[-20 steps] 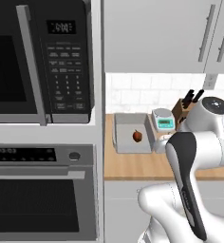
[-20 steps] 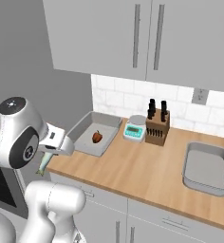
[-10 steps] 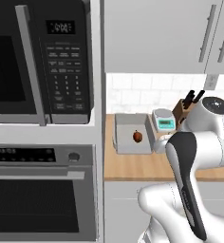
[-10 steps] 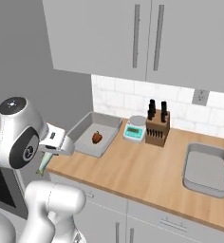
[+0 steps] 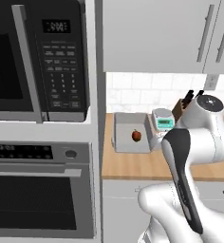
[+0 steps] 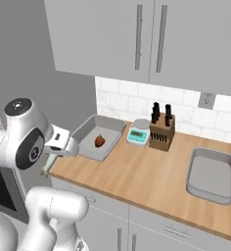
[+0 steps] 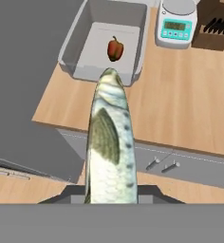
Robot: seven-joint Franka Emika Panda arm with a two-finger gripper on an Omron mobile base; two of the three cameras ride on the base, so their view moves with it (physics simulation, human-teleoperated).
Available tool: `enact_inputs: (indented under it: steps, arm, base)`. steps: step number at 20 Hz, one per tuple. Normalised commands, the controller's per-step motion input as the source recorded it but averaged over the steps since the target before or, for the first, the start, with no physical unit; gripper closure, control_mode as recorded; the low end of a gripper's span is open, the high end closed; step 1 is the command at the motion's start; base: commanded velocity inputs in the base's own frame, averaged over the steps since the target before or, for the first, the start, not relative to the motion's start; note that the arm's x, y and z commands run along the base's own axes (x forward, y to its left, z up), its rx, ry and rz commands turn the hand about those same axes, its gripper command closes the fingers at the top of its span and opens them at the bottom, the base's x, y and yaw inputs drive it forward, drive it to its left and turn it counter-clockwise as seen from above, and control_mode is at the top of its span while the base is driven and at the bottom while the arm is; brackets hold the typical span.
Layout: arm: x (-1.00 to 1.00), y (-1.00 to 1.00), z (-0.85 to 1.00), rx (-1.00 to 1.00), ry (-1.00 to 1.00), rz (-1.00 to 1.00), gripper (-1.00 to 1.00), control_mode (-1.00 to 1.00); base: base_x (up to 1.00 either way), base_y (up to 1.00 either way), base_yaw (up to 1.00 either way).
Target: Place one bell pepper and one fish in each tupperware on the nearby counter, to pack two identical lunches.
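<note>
Left of the counter (image 5: 133, 166), in the left base view, a grey wall column holds a black microwave (image 5: 38, 59) above a built-in oven (image 5: 40, 190). Microwave display and keypad carry light markings, too small to read. Light-brown wood top, white brick-tile backsplash, pale grey cupboards above. A grey tupperware (image 5: 129, 138) sits at the counter's left end with a red bell pepper (image 5: 136, 135) inside; a small scale (image 5: 163, 119) stands just beside it, knife block (image 5: 185, 105) behind the arm.

Right base view — same counter seen from the other side, running right over pale grey drawers. The tupperware with the pepper (image 6: 100, 141) is at the left end; scale (image 6: 138, 133) and knife block (image 6: 162, 130) stand near the wall, an outlet (image 6: 206, 100) above them. A second tupperware (image 6: 211, 174) lies well apart to the right. The gripper (image 6: 48, 164) hangs off the counter's left front corner, something pale green in it.

Hand view — the fish (image 7: 109, 142) is clamped between the fingers, silvery with a green-grey back and dark flecks. Its long axis runs straight out from the hand, far tip pointing at the near wall of the tupperware (image 7: 72, 50) holding the pepper (image 7: 115, 49). Scale readout (image 7: 176, 26) shows figures, not legible.
</note>
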Motion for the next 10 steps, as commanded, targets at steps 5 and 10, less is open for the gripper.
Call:
enact_inputs:
  steps: [5, 10]
  arm:
    - [0.94, 0.0, -0.11, 0.0, 0.0, 0.05, 1.0, -1.0]
    - [0.91, 0.0, -0.05, 0.0, 0.0, 0.04, 1.0, -1.0]
  base:
    - [0.0, 0.0, 0.0]
    - [0.0, 0.0, 0.0]
